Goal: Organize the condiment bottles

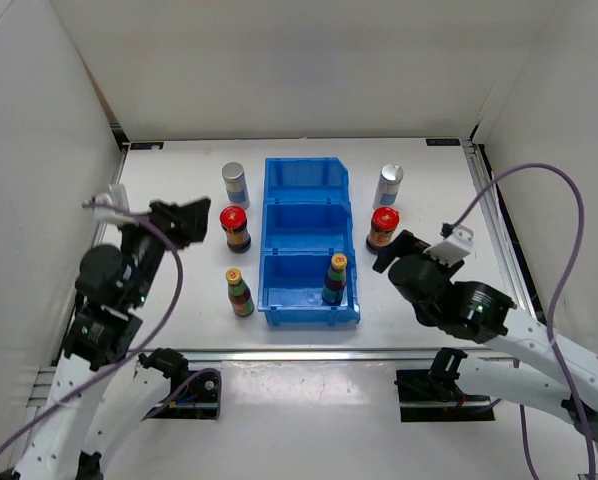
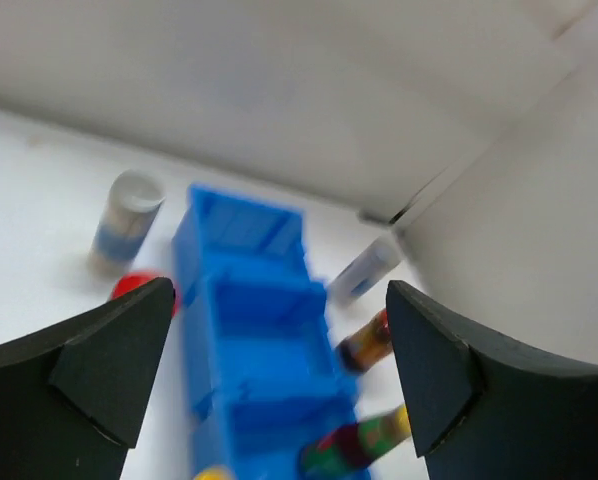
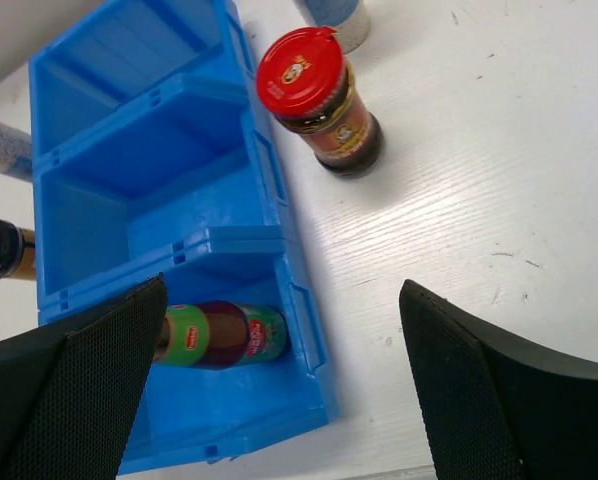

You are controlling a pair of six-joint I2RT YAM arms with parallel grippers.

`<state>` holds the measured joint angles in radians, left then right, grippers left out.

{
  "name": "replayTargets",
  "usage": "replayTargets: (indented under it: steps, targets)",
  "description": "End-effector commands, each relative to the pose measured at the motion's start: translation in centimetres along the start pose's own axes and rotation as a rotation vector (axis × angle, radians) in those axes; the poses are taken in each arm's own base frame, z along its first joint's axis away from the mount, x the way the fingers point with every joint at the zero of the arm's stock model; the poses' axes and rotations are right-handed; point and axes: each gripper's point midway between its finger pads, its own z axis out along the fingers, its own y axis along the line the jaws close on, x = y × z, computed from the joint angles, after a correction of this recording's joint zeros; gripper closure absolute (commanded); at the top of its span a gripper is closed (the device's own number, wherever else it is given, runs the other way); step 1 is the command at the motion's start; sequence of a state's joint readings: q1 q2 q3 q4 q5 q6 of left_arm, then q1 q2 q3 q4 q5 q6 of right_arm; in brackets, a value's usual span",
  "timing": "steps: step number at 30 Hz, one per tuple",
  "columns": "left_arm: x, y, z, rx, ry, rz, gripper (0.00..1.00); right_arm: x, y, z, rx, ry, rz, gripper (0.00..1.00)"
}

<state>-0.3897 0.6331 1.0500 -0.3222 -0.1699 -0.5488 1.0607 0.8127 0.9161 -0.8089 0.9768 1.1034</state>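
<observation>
Currently, one yellow-capped bottle point(image 1: 335, 278) is seen inside the nearest compartment of the blue bin point(image 1: 279, 170), apparently upright against its right wall, so this compartment is judged to be meant for the yellow-capped pair. The second yellow-capped bottle point(image 1: 239, 293) is found on the surface point(image 1: 169, 180), just beside the bin's left wall and level with that same compartment. The other four bottles are also outside the bin. The left red-capped bottle point(image 1: 235, 228) and the right red-capped bottle point(image 1: 383, 228) are set either side of the middle compartment, and the left silver-capped bottle point(image 1: 235, 185) and the right silver-capped bottle point(image 1: 389, 185) flank the far one. No bottle is seen in those two compartments. This mirrored layout suggests that each kind is intended for the compartment it stands beside, and that each arm is meant to serve its own side. The left fingers point(image 2: 99, 370) are spread apart with nothing between them, and are held left of the bin near the left red-capped bottle; their wrist view is blurred. The right fingers point(image 3: 79, 390) are likewise spread wide and empty, and are poised just short of the right red-capped bottle, which is judged a likely next pick. Most of the sorting is therefore not yet done.
</observation>
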Motion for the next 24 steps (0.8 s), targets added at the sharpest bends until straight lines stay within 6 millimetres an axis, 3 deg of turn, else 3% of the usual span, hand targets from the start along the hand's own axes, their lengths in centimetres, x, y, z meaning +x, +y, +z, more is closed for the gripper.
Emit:
replayTargets:
  steps: [1, 4, 10, 19, 24]
  targets:
    - [4.5, 3.4, -3.0, -0.011, 0.055, 0.109, 0.0, -0.9, -1.7, -0.1, 0.017, -0.072, 0.115, 0.0]
    - [7.8, 6.2, -5.0, -0.022, 0.082, 0.201, 0.0, -0.8, -2.2, -0.1, 0.001, -0.091, 0.139, 0.0]
    - [13.4, 8.7, -5.0, -0.044, 0.247, 0.24, 0.0, -0.9, -2.1, 0.1, 0.004, -0.099, 0.131, 0.0]
    - [19.2, 8.6, -2.8, 0.028, 0.411, 0.217, 0.0, -1.1, -2.0, 0.1, 0.01, -0.109, 0.121, 0.0]
    - [20.4, 7.4, -3.2, 0.092, 0.432, 0.19, 0.0, -1.0, -2.3, 0.2, 0.018, -0.115, 0.123, 0.0]
